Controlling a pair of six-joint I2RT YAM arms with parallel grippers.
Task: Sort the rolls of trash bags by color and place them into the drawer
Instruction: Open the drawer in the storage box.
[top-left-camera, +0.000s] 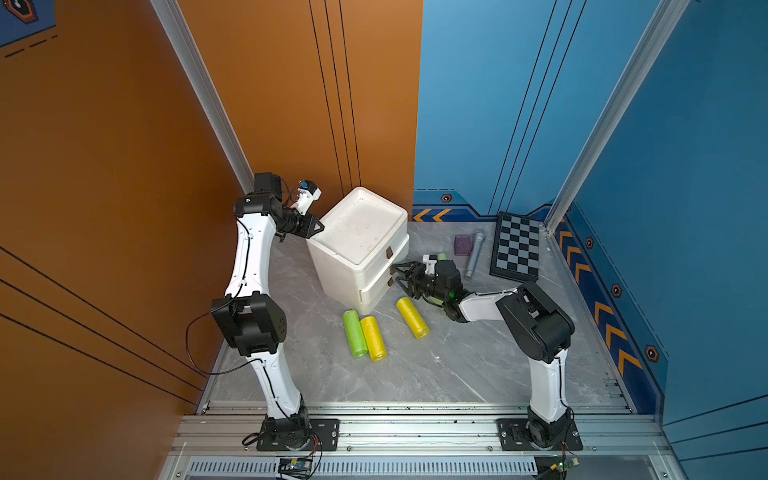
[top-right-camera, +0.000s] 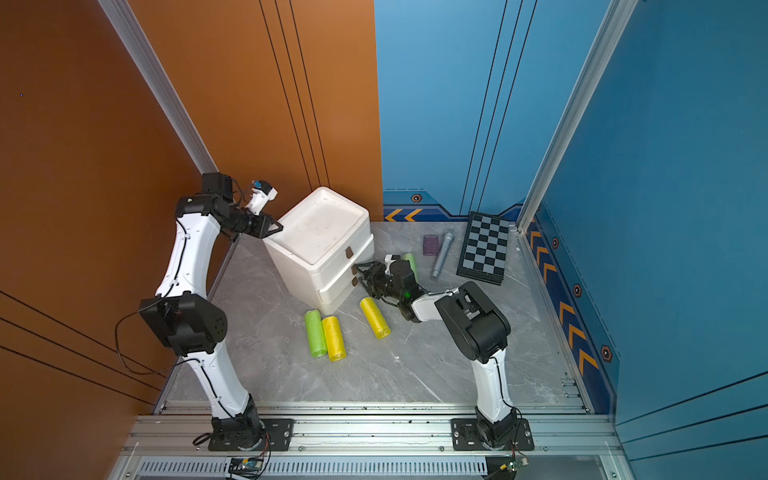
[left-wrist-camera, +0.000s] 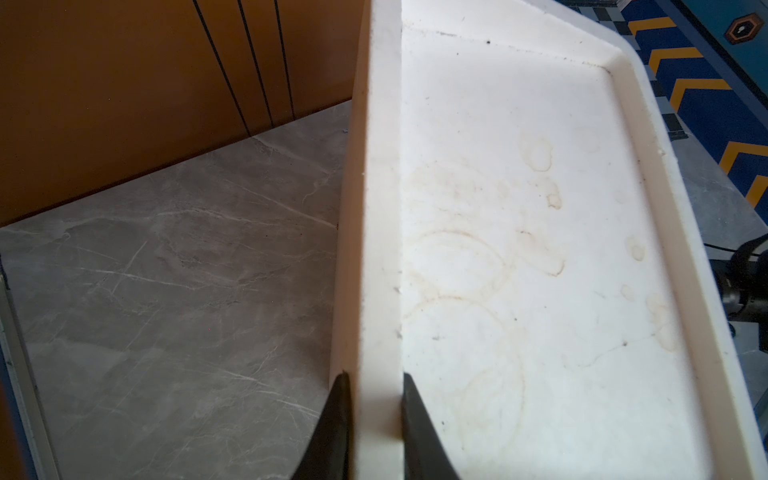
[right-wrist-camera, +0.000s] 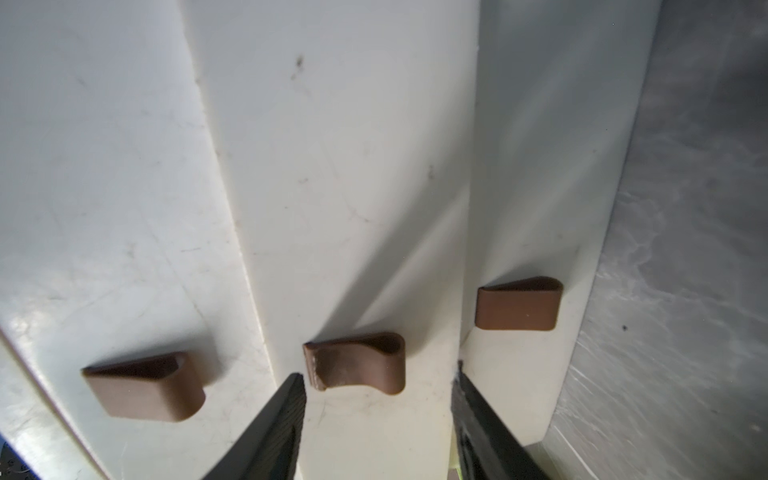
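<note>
A white drawer unit (top-left-camera: 349, 266) with brown pull tabs stands at the back left of the table. My left gripper (left-wrist-camera: 374, 376) is shut on the raised rim (left-wrist-camera: 380, 249) of its top, at the left edge (top-left-camera: 313, 230). My right gripper (right-wrist-camera: 378, 370) is open, its fingers either side of the middle drawer's tab (right-wrist-camera: 357, 361) without touching it; in both top views it is at the unit's front (top-left-camera: 395, 274) (top-right-camera: 358, 274). A green roll (top-left-camera: 354, 333) and a yellow roll (top-left-camera: 373, 338) lie side by side before the unit, with another yellow roll (top-left-camera: 412, 317) to their right. Another green roll (top-right-camera: 410, 262) is partly hidden behind my right wrist.
A folded chessboard (top-left-camera: 517, 247) lies at the back right, with a slim grey tube (top-left-camera: 475, 253) and a purple cube (top-left-camera: 462, 245) beside it. The orange wall stands close behind the drawer unit, and aluminium rails run along the front edge (top-left-camera: 415, 428).
</note>
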